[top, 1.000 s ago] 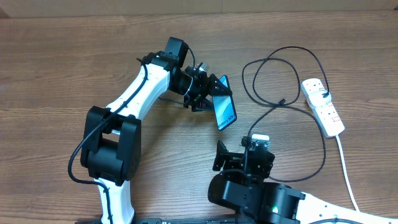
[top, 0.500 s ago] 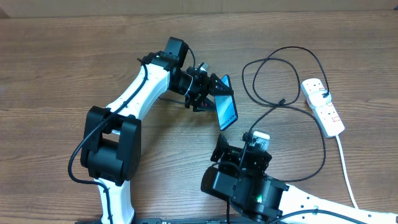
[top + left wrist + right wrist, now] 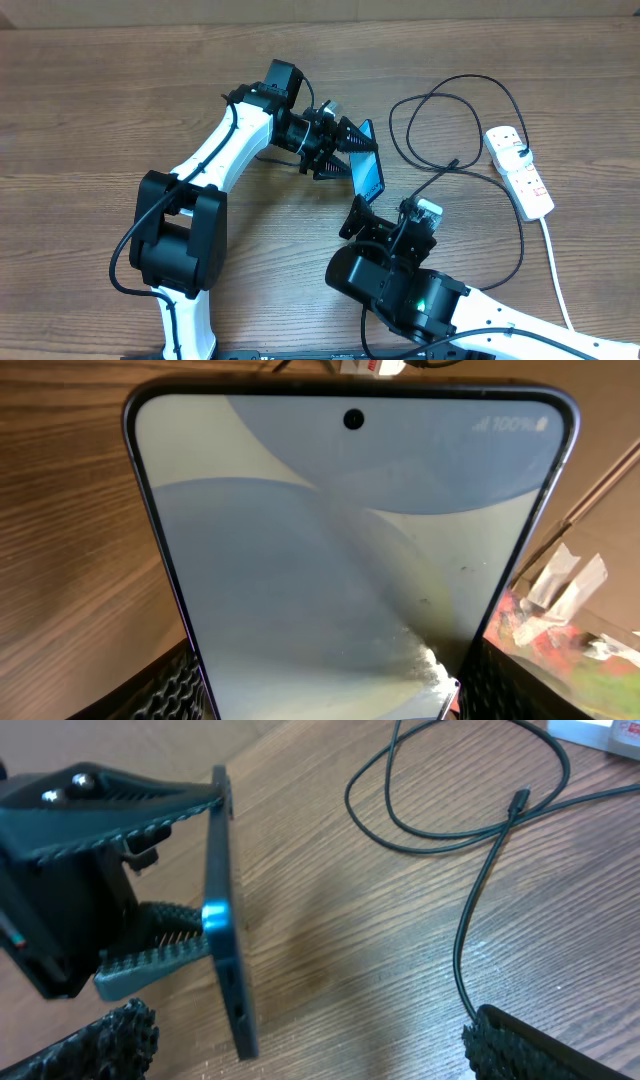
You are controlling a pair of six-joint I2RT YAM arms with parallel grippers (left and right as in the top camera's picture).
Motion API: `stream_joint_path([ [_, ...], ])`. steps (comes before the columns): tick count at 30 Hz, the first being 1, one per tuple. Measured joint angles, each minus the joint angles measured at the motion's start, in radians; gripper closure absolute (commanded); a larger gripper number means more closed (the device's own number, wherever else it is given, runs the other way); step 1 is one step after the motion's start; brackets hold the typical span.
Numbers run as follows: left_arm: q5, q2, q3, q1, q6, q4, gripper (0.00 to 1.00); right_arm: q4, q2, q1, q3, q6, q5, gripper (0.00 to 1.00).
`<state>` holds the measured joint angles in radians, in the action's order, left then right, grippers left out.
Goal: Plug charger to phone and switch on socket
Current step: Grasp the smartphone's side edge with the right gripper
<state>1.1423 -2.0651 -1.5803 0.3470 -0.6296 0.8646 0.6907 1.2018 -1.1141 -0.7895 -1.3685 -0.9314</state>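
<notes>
My left gripper [image 3: 350, 150] is shut on the phone [image 3: 370, 176] and holds it tilted on its edge above the table. In the left wrist view the phone's light blue screen [image 3: 350, 550] fills the frame between my two fingers [image 3: 175, 685]. My right gripper [image 3: 392, 216] stands open just below the phone. In the right wrist view the phone [image 3: 226, 930] shows edge-on, its lower end between my open right fingers [image 3: 105, 1040]. The charger, a thin black cable [image 3: 455, 95], lies looped to the right with its connector tip [image 3: 455, 162] [image 3: 520, 798] loose on the wood. The white socket [image 3: 522, 172] lies at far right.
The socket's thick white lead [image 3: 560, 285] runs toward the front right edge. A strand of the black cable [image 3: 462, 970] passes close to my right gripper's right finger. The wooden tabletop [image 3: 100, 100] surrounds the arms.
My right arm has moved up toward the phone, bringing its open jaws under the phone's lower end. The left gripper has shifted the phone slightly right and tilted it more on edge.
</notes>
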Motion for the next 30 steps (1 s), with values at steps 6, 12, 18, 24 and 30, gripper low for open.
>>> stream_joint_path([
  [6, 0.034, 0.0, 0.0, 0.0, 0.0, 0.0, 0.61, -0.078, 0.011, 0.029, 0.0, 0.013, 0.0, 0.0],
  [12, 0.048, 0.0, 0.0, 0.0, 0.0, 0.0, 0.61, -0.257, 0.078, 0.034, -0.001, 0.152, 0.004, 0.0],
  [18, 0.051, 0.0, 0.0, 0.0, 0.0, 0.0, 0.6, -0.342, 0.138, 0.035, -0.002, 0.307, 0.009, 0.0],
  [24, 0.051, 0.0, 0.0, 0.0, 0.0, 0.0, 0.6, -0.35, 0.153, 0.069, -0.002, 0.37, 0.011, 0.0],
  [30, 0.051, 0.0, 0.0, 0.0, 0.0, 0.0, 0.6, -0.359, 0.153, 0.11, -0.002, 0.39, 0.027, 0.02],
])
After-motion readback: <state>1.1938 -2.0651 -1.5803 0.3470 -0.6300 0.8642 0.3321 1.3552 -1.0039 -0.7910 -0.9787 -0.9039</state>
